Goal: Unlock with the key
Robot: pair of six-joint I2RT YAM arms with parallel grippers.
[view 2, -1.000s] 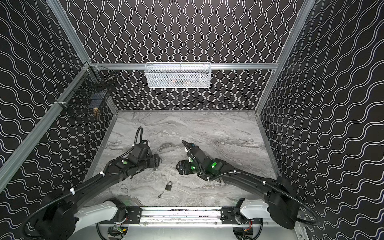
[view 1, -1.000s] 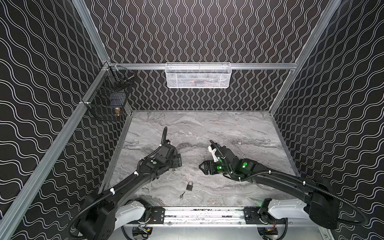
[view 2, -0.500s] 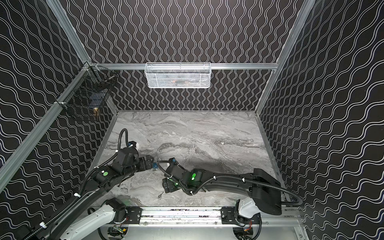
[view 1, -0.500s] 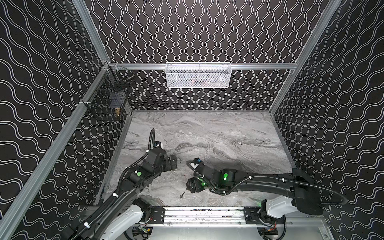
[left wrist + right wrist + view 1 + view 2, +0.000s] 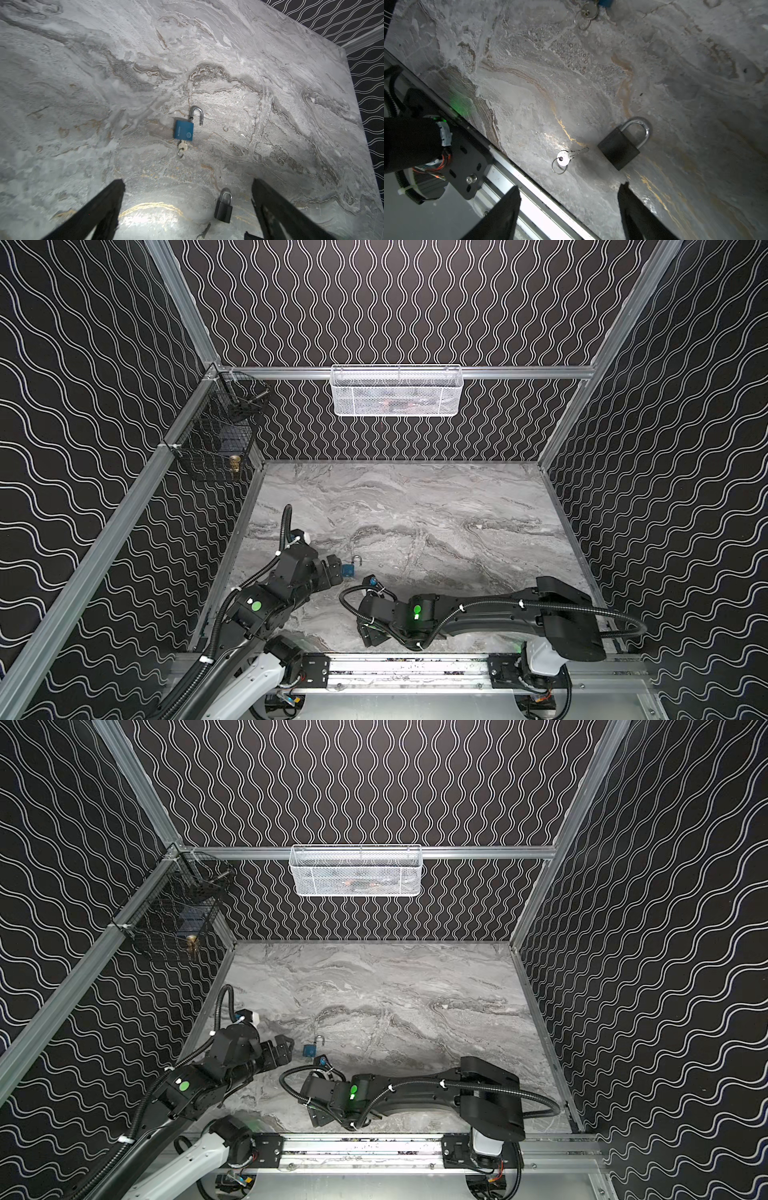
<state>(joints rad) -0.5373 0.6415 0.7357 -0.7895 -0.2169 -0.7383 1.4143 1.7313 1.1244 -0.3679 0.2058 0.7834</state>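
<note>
1 blue lock [image 5: 184, 129] open; 1 black lock [image 5: 617, 148] nr loose key [image 5: 564, 158].

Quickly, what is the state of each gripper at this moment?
Left gripper: open, holding nothing.
Right gripper: open, holding nothing; the loose key lies just ahead of it, untouched.

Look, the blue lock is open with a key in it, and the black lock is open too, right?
No. The black lock is shut, with its shackle closed into the body; the right wrist view shows it. The blue lock is open with a key in it.
</note>
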